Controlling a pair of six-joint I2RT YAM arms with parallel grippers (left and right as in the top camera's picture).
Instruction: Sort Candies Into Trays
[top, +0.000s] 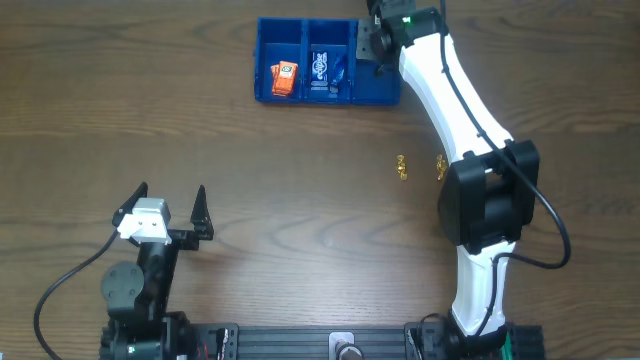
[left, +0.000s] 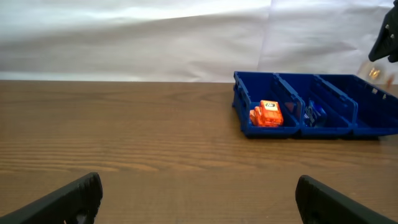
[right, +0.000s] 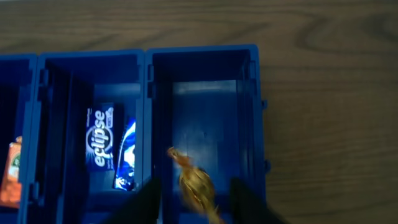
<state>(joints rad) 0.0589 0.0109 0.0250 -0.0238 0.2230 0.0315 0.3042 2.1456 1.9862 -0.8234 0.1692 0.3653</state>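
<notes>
A blue tray (top: 378, 95) with three compartments lies at the table's far side. An orange candy (top: 284, 80) is in its left compartment and blue packs (top: 322, 70) are in the middle one. My right gripper (top: 372, 40) hovers over the right compartment (right: 205, 106). A gold wrapped candy (right: 193, 179) hangs between its fingers with a gap on each side, so the gripper (right: 196, 202) is open. Two more gold candies (top: 401, 166) (top: 440, 166) lie on the wood. My left gripper (top: 170, 203) stands open near the front left, holding nothing.
The left wrist view looks across bare wood to the blue tray (left: 267, 129), with the right arm's gripper (left: 385, 40) above its far end. The right arm (top: 450, 90) slants over the table to the right of the loose candies, up to the tray.
</notes>
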